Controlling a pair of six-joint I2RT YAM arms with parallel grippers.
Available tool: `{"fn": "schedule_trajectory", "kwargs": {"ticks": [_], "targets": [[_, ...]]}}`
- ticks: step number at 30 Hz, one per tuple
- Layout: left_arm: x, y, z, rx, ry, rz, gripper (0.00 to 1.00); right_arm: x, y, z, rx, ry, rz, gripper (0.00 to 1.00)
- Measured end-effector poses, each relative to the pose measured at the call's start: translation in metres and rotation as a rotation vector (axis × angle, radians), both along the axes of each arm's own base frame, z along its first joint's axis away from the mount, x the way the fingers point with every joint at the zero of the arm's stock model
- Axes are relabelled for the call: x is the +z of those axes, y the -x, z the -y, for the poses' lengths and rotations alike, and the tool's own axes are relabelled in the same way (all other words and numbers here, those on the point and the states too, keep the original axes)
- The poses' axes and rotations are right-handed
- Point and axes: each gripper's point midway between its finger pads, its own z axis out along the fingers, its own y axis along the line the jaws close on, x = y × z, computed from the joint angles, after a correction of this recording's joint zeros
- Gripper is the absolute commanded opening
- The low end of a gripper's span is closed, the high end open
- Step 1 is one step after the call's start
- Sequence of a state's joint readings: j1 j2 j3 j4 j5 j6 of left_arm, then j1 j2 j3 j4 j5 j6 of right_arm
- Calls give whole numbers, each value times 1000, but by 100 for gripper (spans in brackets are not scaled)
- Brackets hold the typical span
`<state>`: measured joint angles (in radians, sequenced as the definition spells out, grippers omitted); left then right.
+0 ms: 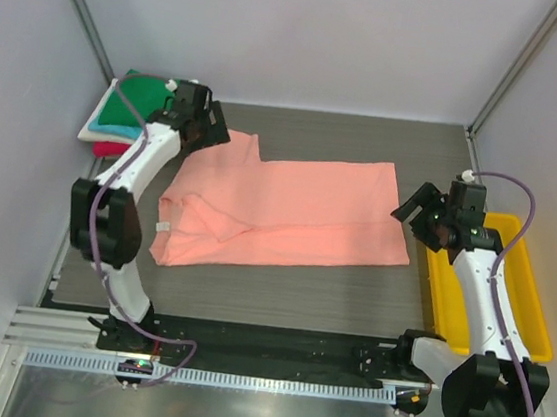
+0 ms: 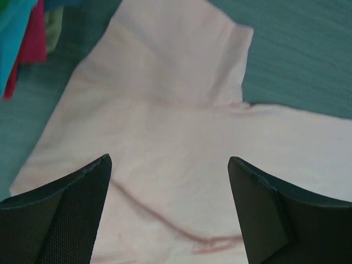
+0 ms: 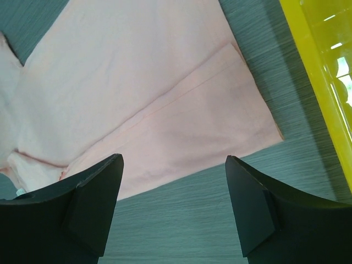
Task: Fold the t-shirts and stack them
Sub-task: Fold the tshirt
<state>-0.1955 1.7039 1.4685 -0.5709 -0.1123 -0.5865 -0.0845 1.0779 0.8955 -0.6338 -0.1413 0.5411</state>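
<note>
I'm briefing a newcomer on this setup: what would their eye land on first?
A large salmon-pink t-shirt lies partly folded across the middle of the table. A bright yellow bin sits at the right edge beneath the right arm, and a stack of folded t-shirts fills the far left corner. The left gripper and right gripper, both open, hang near the shirt's opposite ends.
</note>
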Motion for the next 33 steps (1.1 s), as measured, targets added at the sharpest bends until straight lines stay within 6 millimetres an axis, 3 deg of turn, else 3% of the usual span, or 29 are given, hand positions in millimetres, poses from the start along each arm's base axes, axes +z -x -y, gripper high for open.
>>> {"fn": "schedule_trajectory", "kwargs": {"ticks": [2, 3, 5, 10, 14, 17, 27, 33], "targets": [[-5, -36, 1, -22, -46, -5, 86, 7, 3, -4, 24, -8, 24, 81], [-7, -63, 1, -27, -69, 12, 85, 10, 4, -7, 35, -15, 36, 81], [-23, -96, -2, -37, -101, 11, 85, 18, 7, -13, 61, -34, 66, 81], [-80, -151, -11, -71, -182, -29, 84, 44, 19, -25, 124, -64, 159, 81], [-120, -168, -17, -84, -219, -68, 83, 50, 27, -29, 151, -65, 177, 81], [-139, -175, -21, -90, -247, -80, 80, 50, 31, -32, 165, -75, 172, 81], [-128, -193, -21, -70, -189, -25, 80, 39, 27, -34, 178, -88, 128, 81], [-134, -200, -23, -66, -98, -22, 71, 28, 23, -34, 178, -94, 84, 81]]}}
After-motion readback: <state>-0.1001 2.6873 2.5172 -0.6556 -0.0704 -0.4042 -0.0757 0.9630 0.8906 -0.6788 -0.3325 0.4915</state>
